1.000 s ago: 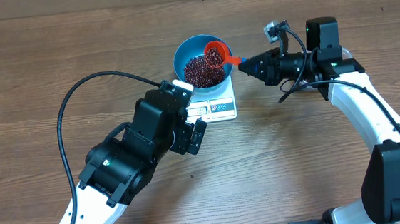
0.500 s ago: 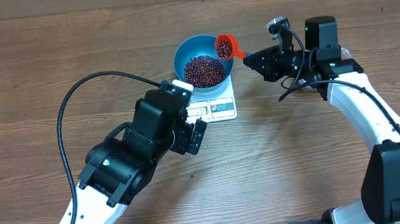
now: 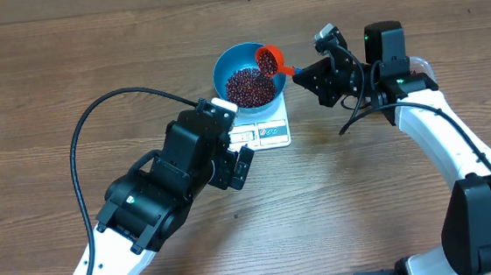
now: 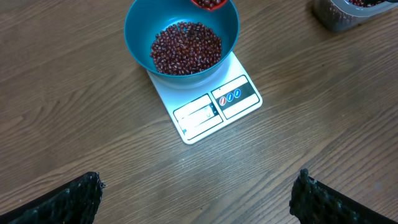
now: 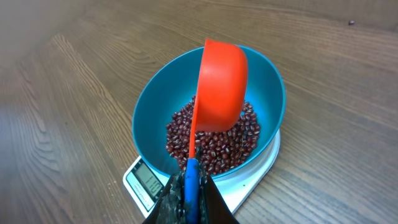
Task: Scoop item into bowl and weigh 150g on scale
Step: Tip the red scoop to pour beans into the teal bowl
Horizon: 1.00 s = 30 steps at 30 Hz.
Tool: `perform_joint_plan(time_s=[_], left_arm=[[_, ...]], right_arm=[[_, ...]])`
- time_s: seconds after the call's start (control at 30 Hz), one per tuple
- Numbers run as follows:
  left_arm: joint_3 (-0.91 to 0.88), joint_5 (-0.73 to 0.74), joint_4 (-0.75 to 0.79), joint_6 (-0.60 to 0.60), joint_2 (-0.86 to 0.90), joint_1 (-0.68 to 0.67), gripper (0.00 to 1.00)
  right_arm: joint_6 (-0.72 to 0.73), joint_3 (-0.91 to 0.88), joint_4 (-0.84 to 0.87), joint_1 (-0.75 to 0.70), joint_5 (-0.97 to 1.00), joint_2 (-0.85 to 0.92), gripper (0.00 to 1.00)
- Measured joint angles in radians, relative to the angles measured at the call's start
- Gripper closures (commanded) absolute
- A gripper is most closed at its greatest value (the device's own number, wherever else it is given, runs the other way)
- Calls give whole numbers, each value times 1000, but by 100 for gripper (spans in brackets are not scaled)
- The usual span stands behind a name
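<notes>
Since one second ago the right gripper (image 5: 189,202) has turned and lowered slightly. The small orange-red plastic scoop (image 5: 219,84) was then over the heap in the bowl. It now stands tipped on its side at the bowl rim nearest that gripper.

Right gripper: jaws closed tight on the scoop's thin blue-and-orange handle (image 5: 191,177). Directly ahead of the fingertips, the scoop's rounded back faces the wrist camera, and the left wrist view shows beans inside its cup. Beyond and below the scoop sits the round, deep, bright blue bowl (image 5: 149,106). It holds a loose heap of small dark red-brown beans (image 5: 236,140). Under the bowl is the flat white rectangular kitchen scale (image 5: 140,180), its display corner showing ahead and to the left of the fingertips. The reading is too small to tell.

Left gripper (image 4: 199,180): jaws spread wide, holding nothing, hovering over the brown wooden table (image 4: 74,112). Just ahead of it lies the scale's display and label edge, then the bowl resting on the far part of the platform. Farther off, ahead and to the right, a clear plastic tub (image 4: 348,15) holding more beans is partly cut off by the frame edge.
</notes>
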Motion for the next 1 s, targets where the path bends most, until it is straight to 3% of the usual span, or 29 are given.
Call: perform_joint_plan(time_s=[0.57,1.0], left_arm=[[0,0,0,0,0,0,1],[0,0,0,0,0,0,1]], right_arm=[[-81,0,64,0,7,67,96],[-249,0,72,0,6,67,96]])
